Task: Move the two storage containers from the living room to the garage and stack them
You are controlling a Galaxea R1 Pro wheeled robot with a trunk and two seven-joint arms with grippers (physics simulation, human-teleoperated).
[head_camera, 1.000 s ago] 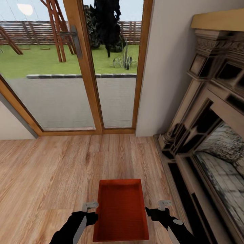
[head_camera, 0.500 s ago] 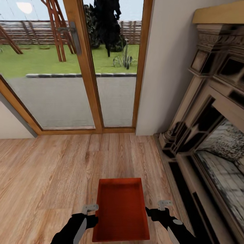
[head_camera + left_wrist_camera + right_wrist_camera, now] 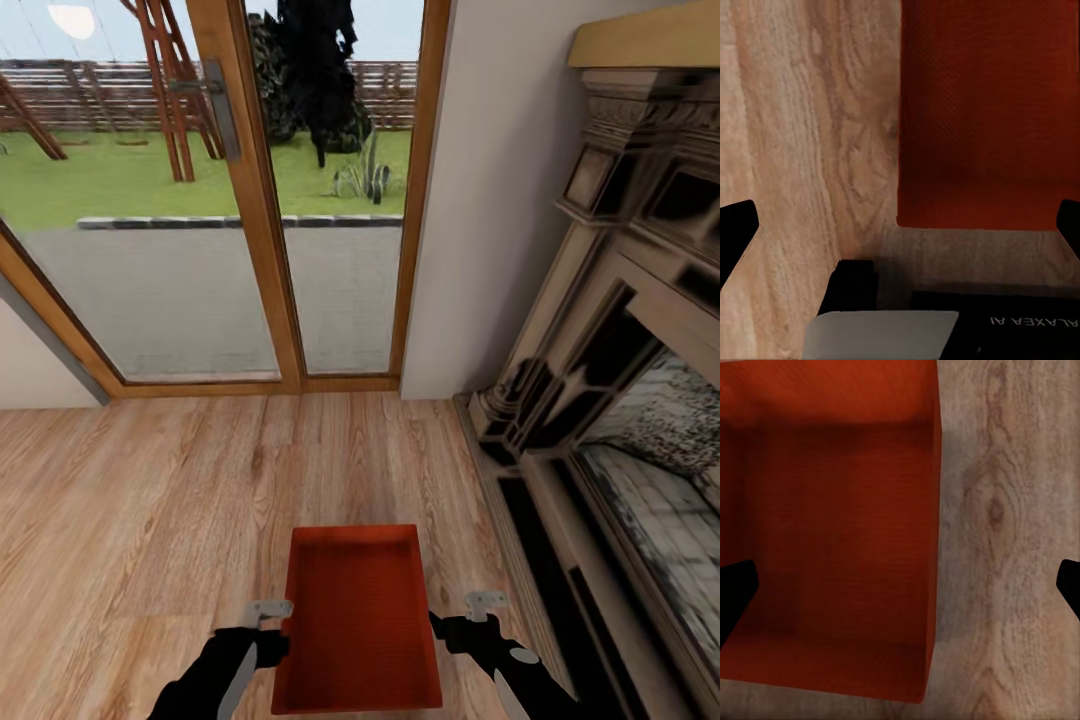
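One rust-red storage container sits at 6 o'clock in the head view, open top facing up, long axis running toward 12. Its walls are plain and smooth, its inside empty. Light wood plank floor of the living room surrounds it.

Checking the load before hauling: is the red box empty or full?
Empty. The red box sits upright with its open top up, and the head and right wrist views show only bare red floor and walls inside.
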